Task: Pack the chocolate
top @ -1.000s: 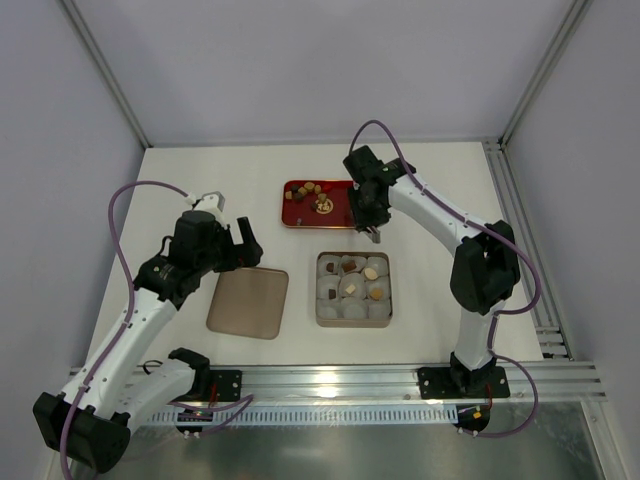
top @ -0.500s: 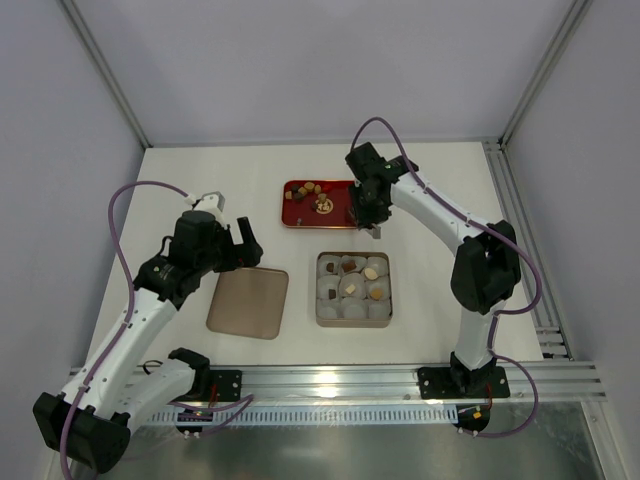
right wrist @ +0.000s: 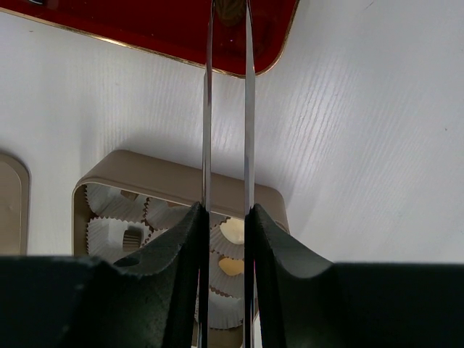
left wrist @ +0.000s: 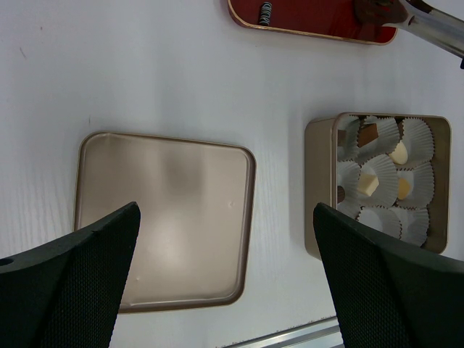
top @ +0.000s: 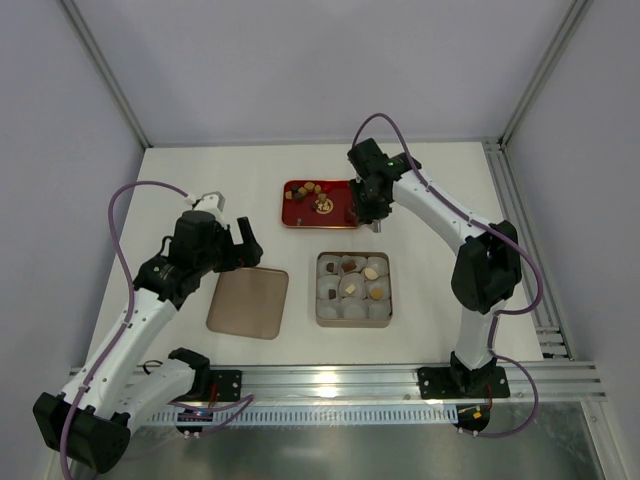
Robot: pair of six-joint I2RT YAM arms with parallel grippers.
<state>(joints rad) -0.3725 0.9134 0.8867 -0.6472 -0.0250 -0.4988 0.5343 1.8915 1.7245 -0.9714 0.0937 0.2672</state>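
My right gripper is shut on metal tongs. The tong tips reach the right end of the red tray and pinch a dark brown chocolate. Several more chocolates lie in the tray. The tan box holds white paper cups, a few with chocolates in them. My left gripper is open and empty, above the back edge of the lid.
The box's flat tan lid lies left of the box. A metal rail runs along the near table edge. Frame posts stand at the back corners.
My right gripper with the tongs has barely moved and is still at the tray's right end. The left arm has not moved.
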